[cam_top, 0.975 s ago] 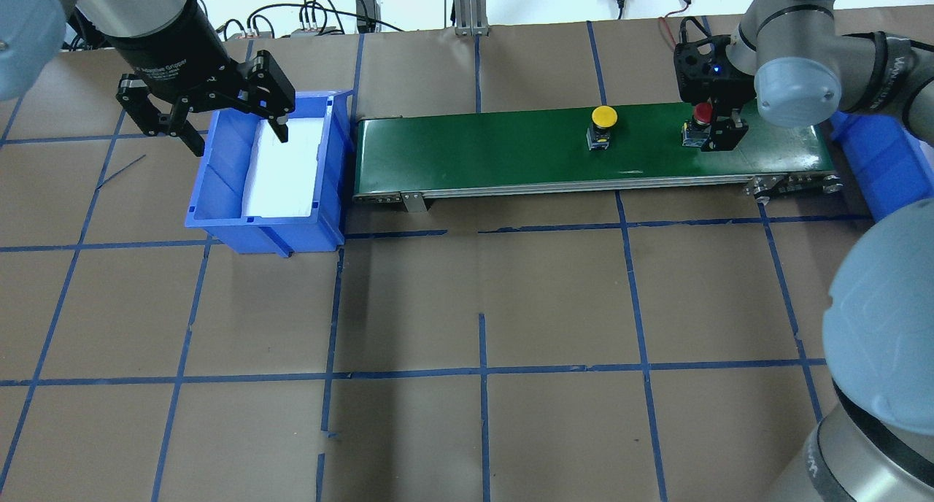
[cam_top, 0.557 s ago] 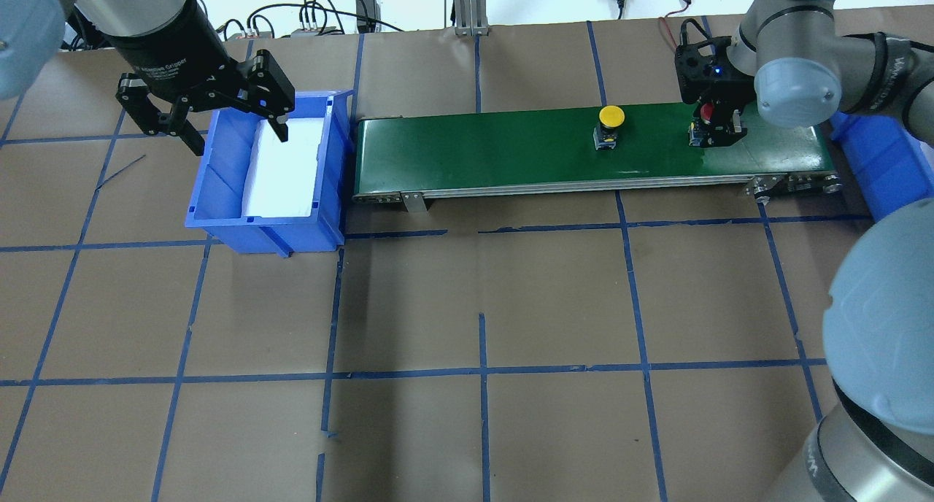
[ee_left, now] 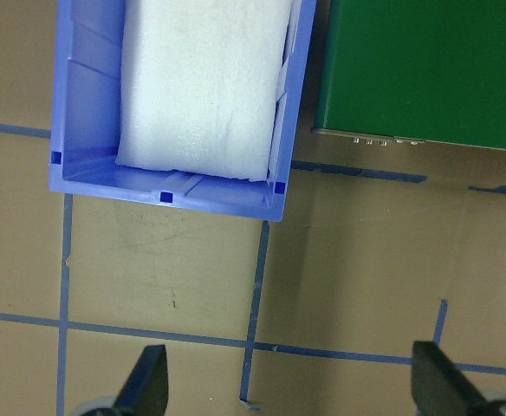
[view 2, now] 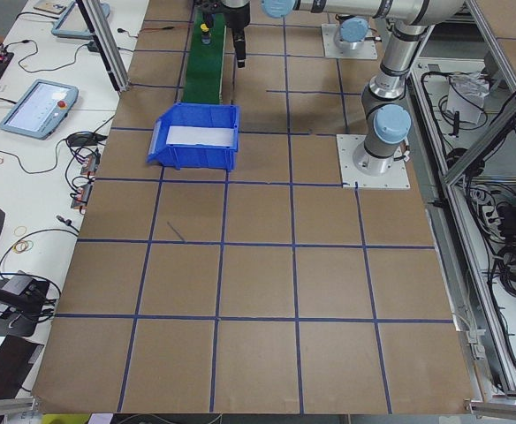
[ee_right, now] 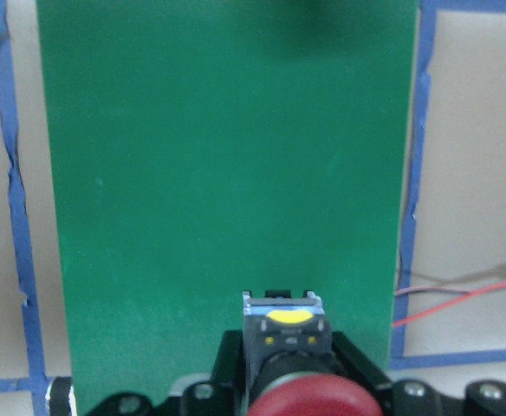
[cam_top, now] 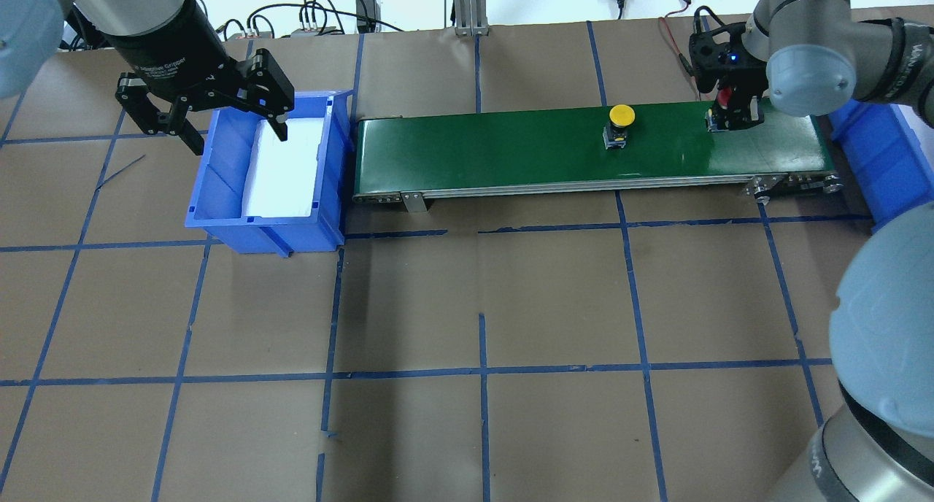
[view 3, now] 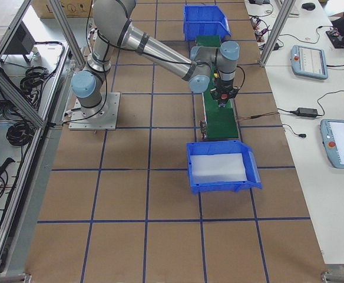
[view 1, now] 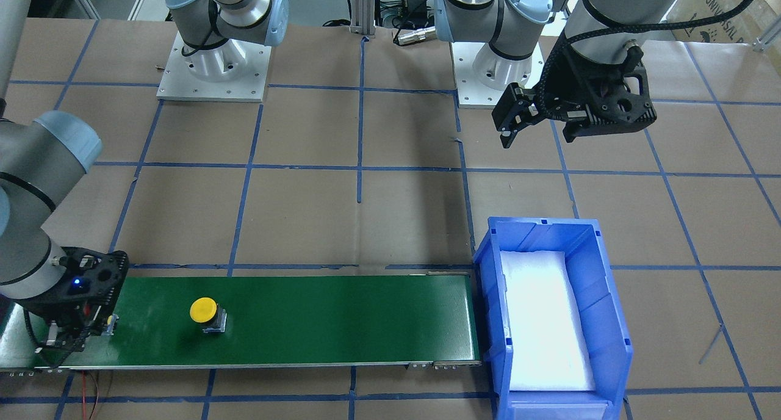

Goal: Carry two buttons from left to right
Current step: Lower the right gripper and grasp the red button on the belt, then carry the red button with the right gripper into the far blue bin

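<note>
The yellow button stands upright on the green conveyor belt, right of its middle; it also shows in the front view. My right gripper is shut on the red button, whose switch body sticks out between the fingers over the belt's right end. My left gripper is open and empty, hanging high, just off the near end of the left blue bin.
The left bin is lined with white foam and butts against the belt's left end. A second blue bin sits past the belt's right end. Cables lie along the table's far edge.
My right gripper has moved right and farther back with the red button in it. The yellow button has travelled right along the belt. My left gripper has not moved.
</note>
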Tool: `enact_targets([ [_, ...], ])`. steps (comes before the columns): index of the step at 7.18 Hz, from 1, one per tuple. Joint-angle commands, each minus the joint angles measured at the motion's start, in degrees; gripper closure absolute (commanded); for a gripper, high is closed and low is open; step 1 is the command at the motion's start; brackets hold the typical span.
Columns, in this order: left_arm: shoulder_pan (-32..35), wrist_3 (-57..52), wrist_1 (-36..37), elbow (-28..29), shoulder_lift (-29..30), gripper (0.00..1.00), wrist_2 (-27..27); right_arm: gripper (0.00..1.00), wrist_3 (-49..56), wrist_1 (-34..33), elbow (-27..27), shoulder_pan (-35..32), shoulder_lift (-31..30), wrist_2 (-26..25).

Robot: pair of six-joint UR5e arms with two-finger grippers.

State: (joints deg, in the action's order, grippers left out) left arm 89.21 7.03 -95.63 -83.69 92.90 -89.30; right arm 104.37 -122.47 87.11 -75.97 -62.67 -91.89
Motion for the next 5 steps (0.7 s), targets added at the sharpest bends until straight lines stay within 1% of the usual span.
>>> enact_targets([
  [1, 0.00, 0.00, 0.00, 0.02, 0.00, 0.01, 0.00, 0.91, 10.08, 3.63, -4.65, 10.07, -1.74, -0.05],
  [2, 0.00, 0.00, 0.00, 0.02, 0.00, 0.01, -0.08, 0.91, 17.20, 3.65, -6.15, 14.57, -1.58, 0.22],
  [3, 0.00, 0.00, 0.00, 0.02, 0.00, 0.01, -0.08, 0.91, 18.75, 3.99, -6.77, 18.27, -1.75, 0.83],
  [4, 0.00, 0.00, 0.00, 0.02, 0.00, 0.00, -0.08, 0.91, 25.82, 4.00, -7.04, 23.27, -1.49, 3.45],
  [5, 0.00, 0.00, 0.00, 0.02, 0.00, 0.00, -0.08, 0.91, 29.37, 3.91, -6.95, 25.76, -0.35, 5.48],
])
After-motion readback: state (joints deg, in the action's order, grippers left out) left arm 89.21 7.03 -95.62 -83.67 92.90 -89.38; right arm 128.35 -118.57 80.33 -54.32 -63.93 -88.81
